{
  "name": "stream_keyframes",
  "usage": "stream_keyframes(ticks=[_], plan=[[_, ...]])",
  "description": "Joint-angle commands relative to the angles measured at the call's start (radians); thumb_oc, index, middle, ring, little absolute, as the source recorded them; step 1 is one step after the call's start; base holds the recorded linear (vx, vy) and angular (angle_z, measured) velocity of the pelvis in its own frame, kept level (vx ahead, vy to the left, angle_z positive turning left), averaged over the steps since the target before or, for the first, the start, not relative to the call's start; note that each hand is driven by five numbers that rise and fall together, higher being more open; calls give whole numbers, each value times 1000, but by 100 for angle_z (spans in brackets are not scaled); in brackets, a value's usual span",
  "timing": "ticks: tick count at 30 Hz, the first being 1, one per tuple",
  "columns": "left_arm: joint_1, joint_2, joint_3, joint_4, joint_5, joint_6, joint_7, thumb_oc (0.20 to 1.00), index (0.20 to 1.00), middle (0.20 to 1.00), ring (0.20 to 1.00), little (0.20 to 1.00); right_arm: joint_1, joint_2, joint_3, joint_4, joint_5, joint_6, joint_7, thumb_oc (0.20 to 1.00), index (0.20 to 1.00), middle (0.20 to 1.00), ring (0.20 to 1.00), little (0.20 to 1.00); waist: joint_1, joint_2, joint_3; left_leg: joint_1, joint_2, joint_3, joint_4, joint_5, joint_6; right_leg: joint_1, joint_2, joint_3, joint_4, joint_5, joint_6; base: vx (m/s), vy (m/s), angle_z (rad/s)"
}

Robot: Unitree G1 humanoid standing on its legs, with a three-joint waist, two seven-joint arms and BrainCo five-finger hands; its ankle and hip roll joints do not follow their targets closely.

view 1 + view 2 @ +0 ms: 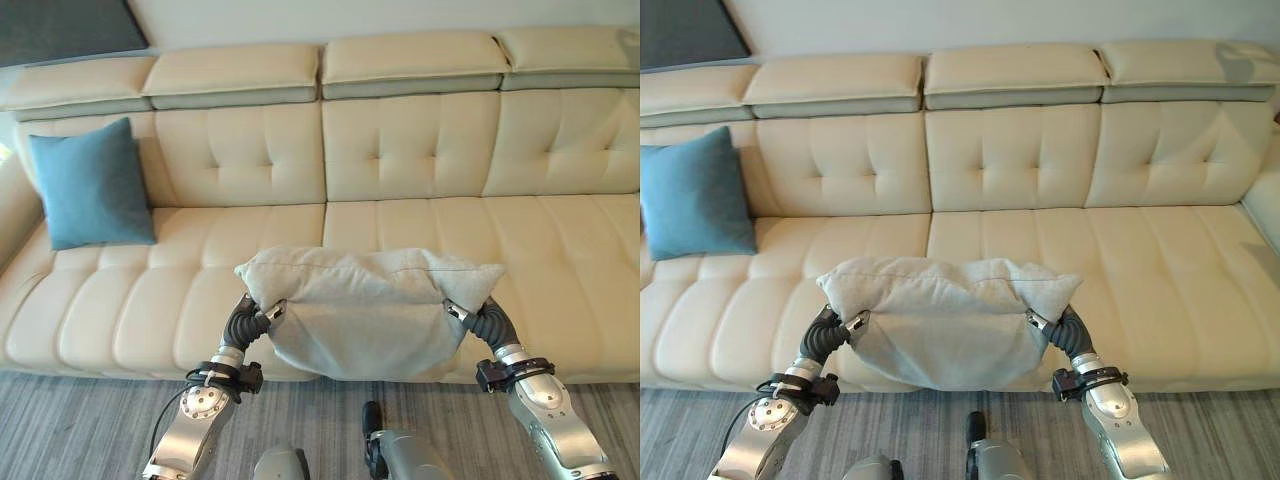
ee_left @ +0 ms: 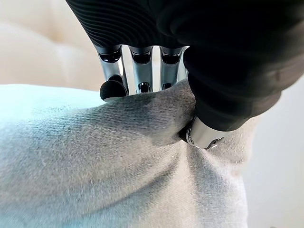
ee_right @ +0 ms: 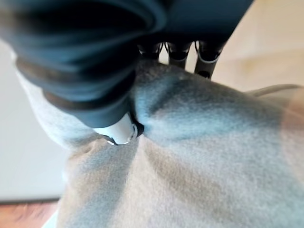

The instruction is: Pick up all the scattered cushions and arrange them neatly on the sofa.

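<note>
Both robot hands, left [image 1: 252,322] and right [image 1: 478,318], pinch grey cushion [image 1: 365,310] before sofa [image 1: 420,150], blue cushion [image 1: 92,185] aside

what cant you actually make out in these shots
- Underside of the grey cushion: in both eye views it faces away, so what lies below it is hidden.
- Left hand fingertips: in the left wrist view they sink behind the cushion's fabric.
- Right hand fingertips: in the right wrist view the cushion and dark cover hide them.
- Blue cushion: cut off by the right eye view's edge.
- Sofa ends: cut off by both eye views' edges.
</note>
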Motion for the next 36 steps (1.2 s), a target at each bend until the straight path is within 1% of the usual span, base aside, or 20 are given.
stream_keyframes(ticks=[1, 2, 3, 4, 5, 6, 8, 11, 14, 18, 20, 21, 22, 23, 24, 25, 26, 27, 29, 36], plan=[[-50, 27, 66, -59, 10, -79, 9, 200, 200, 200, 200, 200, -65, -8, -43, -89, 39, -100, -9, 200, 200, 200, 200, 200, 24, -32, 17, 49, 5, 1, -191, 49, 16, 83, -61, 66, -65, -43, 159, 83, 14, 0], [-51, 27, 66, -59, 10, -79, 9, 200, 200, 200, 200, 200, -65, -7, -43, -89, 39, -100, -9, 200, 200, 200, 200, 200, 24, -33, 18, 52, 4, 1, -194, 51, 16, 84, -62, 65, -65, -43, 159, 185, 67, -1], [-52, 28, 68, -56, 17, -78, 16, 200, 200, 200, 200, 200, -78, -2, -42, -88, 33, -99, -20, 200, 200, 200, 200, 200, 30, -31, 18, 45, 21, 3, -265, 95, -4, 104, -63, 64, -71, -48, 162, 104, 51, -8], [-52, 28, 68, -56, 18, -78, 17, 200, 200, 200, 200, 200, -78, -2, -42, -88, 33, -99, -20, 200, 200, 200, 200, 200, 30, -32, 18, 46, 20, 3, -269, 98, -4, 104, -64, 64, -72, -47, 162, 217, 126, 0], [-48, 23, 70, -50, 16, -78, 21, 200, 200, 200, 200, 200, -86, 8, -34, -92, 27, -97, -21, 200, 200, 200, 200, 200, 37, -27, 13, 65, 23, -13, -276, 93, -12, 119, -62, 75, -66, -54, 165, 265, 189, 0], [-48, 21, 68, -43, 17, -79, 19, 200, 200, 200, 200, 200, -114, 17, -11, -89, 2, -98, -18, 200, 200, 200, 200, 200, 42, -11, -1, 119, 2, -15, -368, 78, -10, 143, -61, 87, -78, -55, 173, 257, 190, -10], [-54, 25, 68, -36, 28, -83, 32, 200, 200, 200, 200, 200, -144, 20, 11, -81, -6, -100, -20, 200, 200, 200, 200, 200, 49, -5, -11, 148, -13, -15, -395, 76, -8, 153, -67, 96, -91, -50, 179, 161, 132, -36], [-109, 42, 63, -9, 51, -95, 67, 200, 200, 200, 200, 200, -228, 39, 58, -54, -12, -107, -32, 200, 200, 200, 200, 200, 62, -2, -29, 189, -33, 3, -447, 81, -3, 171, -83, 103, -127, -34, 192, 175, 157, -30], [-225, 63, 31, 43, 70, -106, 122, 200, 200, 200, 200, 200, -348, 66, 107, 4, -11, -122, -80, 200, 200, 200, 200, 200, 76, -3, -23, 196, -46, 11, -464, 78, 5, 164, -96, 106, -139, -22, 201, 24, 88, -8], [-373, 74, -19, 113, 79, -119, 190, 200, 200, 200, 200, 200, -496, 100, 154, 83, -14, -137, -141, 200, 200, 200, 200, 200, 89, -10, -4, 161, -53, 12, -462, 74, 10, 126, -103, 108, -145, -3, 212, -91, 32, 7], [-566, 88, -81, 210, 88, -130, 278, 200, 200, 200, 200, 200, -667, 135, 201, 185, -17, -148, -215, 200, 200, 200, 200, 200, 102, -19, 28, 92, -55, 6, -450, 79, 11, 57, -106, 110, -137, 16, 221, -165, -7, 2], [-576, 89, -83, 217, 88, -132, 279, 200, 200, 200, 200, 200, -675, 135, 200, 191, -17, -150, -216, 200, 200, 200, 200, 200, 103, -20, 29, 85, -55, 6, -447, 79, 11, 51, -106, 110, -134, 16, 221, -145, -22, 3], [-723, 103, -125, 316, 88, -144, 337, 200, 200, 200, 200, 200, -804, 131, 216, 290, -8, -159, -264, 200, 200, 200, 200, 200, 110, -24, 48, 40, -57, -2, -439, 86, 11, 5, -107, 110, -122, 24, 225, -71, -11, 4], [-724, 103, -125, 317, 88, -144, 337, 200, 200, 200, 200, 200, -805, 131, 216, 291, -8, -159, -264, 200, 200, 200, 200, 200, 110, -24, 47, 39, -57, -2, -440, 87, 11, 4, -107, 110, -122, 24, 225, -95, -33, 8], [-867, 117, -162, 417, 84, -153, 394, 200, 200, 200, 200, 200, -947, 119, 244, 400, 3, -167, -307, 200, 200, 200, 200, 200, 120, -26, 65, 6, -59, -9, -438, 97, 9, -33, -107, 108, -111, 31, 228, -37, -31, 7], [-927, 129, -177, 461, 82, -155, 410, 200, 200, 200, 200, 200, -1008, 105, 259, 447, 5, -166, -325, 200, 200, 200, 200, 200, 126, -25, 74, -9, -61, -15, -438, 103, 8, -49, -107, 106, -107, 34, 230, -37, -31, 7], [-928, 129, -177, 461, 81, -156, 410, 200, 200, 200, 200, 200, -1009, 105, 259, 448, 6, -166, -324, 200, 200, 200, 200, 200, 126, -26, 73, -10, -61, -15, -439, 104, 8, -50, -107, 106, -107, 34, 230, 3, -32, 5], [-1029, 149, -204, 556, 65, -162, 439, 200, 200, 200, 200, 200, -1123, 82, 286, 546, 13, -167, -354, 200, 200, 200, 200, 200, 138, -21, 94, -35, -59, -25, -443, 113, 4, -80, -108, 104, -103, 39, 234, 2, -24, 3], [-1098, 169, -220, 608, 66, -167, 449, 200, 200, 200, 200, 200, -1205, 60, 297, 611, 18, -171, -373, 200, 200, 200, 200, 200, 145, -18, 101, -66, -65, -35, -454, 133, 3, -111, -111, 106, -105, 48, 236, -5, -3, -2], [-1248, 201, -268, 753, 66, -166, 466, 200, 200, 200, 200, 200, -1370, 9, 348, 744, 27, -170, -407, 200, 200, 200, 200, 200, 145, -1, 120, -141, -72, -57, -494, 166, -2, -201, -114, 107, -106, 59, 248, 0, 0, 0]])
